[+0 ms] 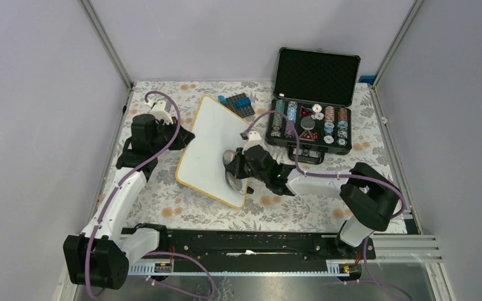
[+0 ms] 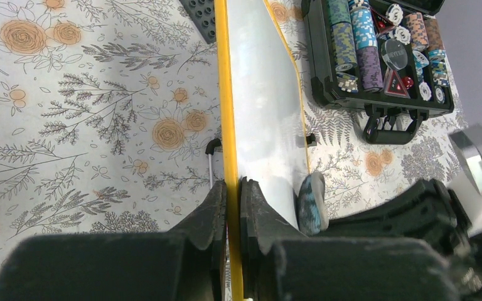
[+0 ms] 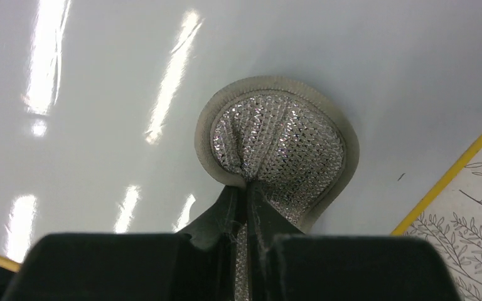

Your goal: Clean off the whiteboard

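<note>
The whiteboard lies slanted on the floral cloth, white with a thin yellow rim and no writing that I can see. My left gripper is shut on its left rim; in the left wrist view the fingers pinch the yellow edge. My right gripper is shut on a round pad with a silver mesh back and grey border, which rests flat against the whiteboard near its lower right rim. A tiny dark speck shows beside the pad. The left wrist view catches the pad edge-on.
An open black chip case with stacked poker chips stands right of the board. Dark and blue toy bricks lie behind the board's far corner. Metal frame posts and grey walls bound the floral table.
</note>
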You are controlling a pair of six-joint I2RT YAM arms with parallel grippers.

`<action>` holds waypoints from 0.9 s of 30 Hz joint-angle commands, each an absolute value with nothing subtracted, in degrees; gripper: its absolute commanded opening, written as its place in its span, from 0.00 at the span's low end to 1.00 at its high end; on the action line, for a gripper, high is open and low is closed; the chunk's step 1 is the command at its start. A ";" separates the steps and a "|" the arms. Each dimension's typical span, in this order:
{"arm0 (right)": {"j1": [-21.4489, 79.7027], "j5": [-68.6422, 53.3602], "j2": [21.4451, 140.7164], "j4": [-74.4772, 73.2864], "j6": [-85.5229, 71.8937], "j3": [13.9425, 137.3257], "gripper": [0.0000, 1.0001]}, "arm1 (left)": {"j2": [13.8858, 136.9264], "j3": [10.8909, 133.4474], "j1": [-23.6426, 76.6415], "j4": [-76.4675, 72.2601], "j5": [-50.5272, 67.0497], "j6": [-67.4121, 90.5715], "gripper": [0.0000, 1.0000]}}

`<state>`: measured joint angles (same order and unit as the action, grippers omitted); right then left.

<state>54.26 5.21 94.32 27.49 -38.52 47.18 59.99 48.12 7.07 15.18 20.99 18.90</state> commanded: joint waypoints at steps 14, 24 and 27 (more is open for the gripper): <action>70.03 -5.95 98.12 11.10 -24.21 65.40 0.00 | 60.35 45.96 10.28 22.27 25.25 15.21 0.00; 69.96 7.72 90.68 10.81 -33.00 36.60 0.00 | 59.98 46.14 10.28 22.32 25.92 15.21 0.00; 69.96 9.08 89.42 10.39 -34.56 33.40 0.00 | 59.95 46.14 10.34 22.32 25.93 15.21 0.00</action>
